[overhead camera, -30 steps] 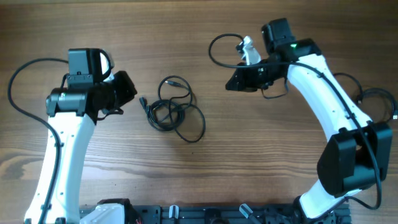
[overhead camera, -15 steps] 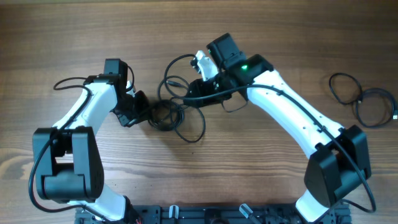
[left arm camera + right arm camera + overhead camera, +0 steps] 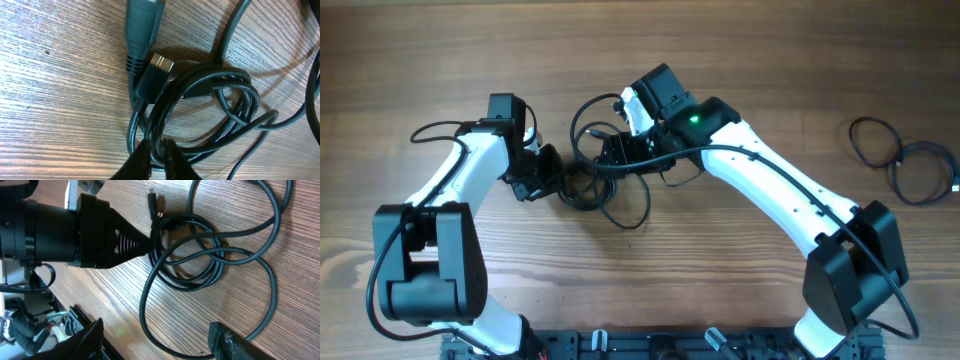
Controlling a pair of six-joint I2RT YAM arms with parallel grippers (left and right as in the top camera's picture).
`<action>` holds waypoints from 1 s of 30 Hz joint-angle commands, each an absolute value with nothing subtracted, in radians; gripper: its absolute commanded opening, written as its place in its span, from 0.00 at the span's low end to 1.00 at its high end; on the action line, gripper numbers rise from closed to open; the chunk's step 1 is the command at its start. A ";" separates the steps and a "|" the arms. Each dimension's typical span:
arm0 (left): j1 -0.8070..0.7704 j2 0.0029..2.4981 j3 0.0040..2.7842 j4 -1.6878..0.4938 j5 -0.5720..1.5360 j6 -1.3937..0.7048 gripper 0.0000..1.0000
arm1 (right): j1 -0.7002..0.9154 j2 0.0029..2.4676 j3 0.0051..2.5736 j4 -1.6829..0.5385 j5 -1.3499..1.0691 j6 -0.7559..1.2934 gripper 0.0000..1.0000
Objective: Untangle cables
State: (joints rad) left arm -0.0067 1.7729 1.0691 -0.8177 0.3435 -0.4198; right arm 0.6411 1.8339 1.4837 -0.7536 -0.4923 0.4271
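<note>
The cables (image 3: 605,185) lie as a knotted black coil with loose loops at mid table. In the left wrist view the coil (image 3: 200,95) shows a silver-tipped plug (image 3: 161,62) beside it. My left gripper (image 3: 159,157) is slightly open over one strand at the coil's left edge, its fingertips (image 3: 144,159) close on either side; overhead the left gripper (image 3: 552,180) sits at that edge. My right gripper (image 3: 612,150) hovers over the coil's upper right. In its wrist view the right gripper (image 3: 155,345) stands wide open above a loose loop (image 3: 150,315), holding nothing, with the coil (image 3: 190,260) ahead.
Another black cable (image 3: 905,165) lies coiled at the far right of the wooden table (image 3: 770,60). The left arm's black gripper body (image 3: 100,237) shows in the right wrist view, close to the coil. The arms' bases (image 3: 620,345) stand along the front edge.
Both arms came in from the sides to the coil. The right gripper moved left over it and opened its jaws. The left gripper opened slightly over the strand.
</note>
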 commanded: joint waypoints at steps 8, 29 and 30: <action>-0.016 1.783 1.034 -0.784 0.294 -0.397 0.32 | 0.677 1.862 1.480 -0.689 -0.368 0.538 0.72; -0.051 1.783 0.913 -0.620 0.255 -0.439 0.04 | 0.507 1.770 1.480 -0.797 -0.336 0.297 0.04; -0.051 1.784 0.913 -0.620 0.244 -0.452 0.04 | 0.472 1.740 1.480 -0.830 -0.332 0.278 0.04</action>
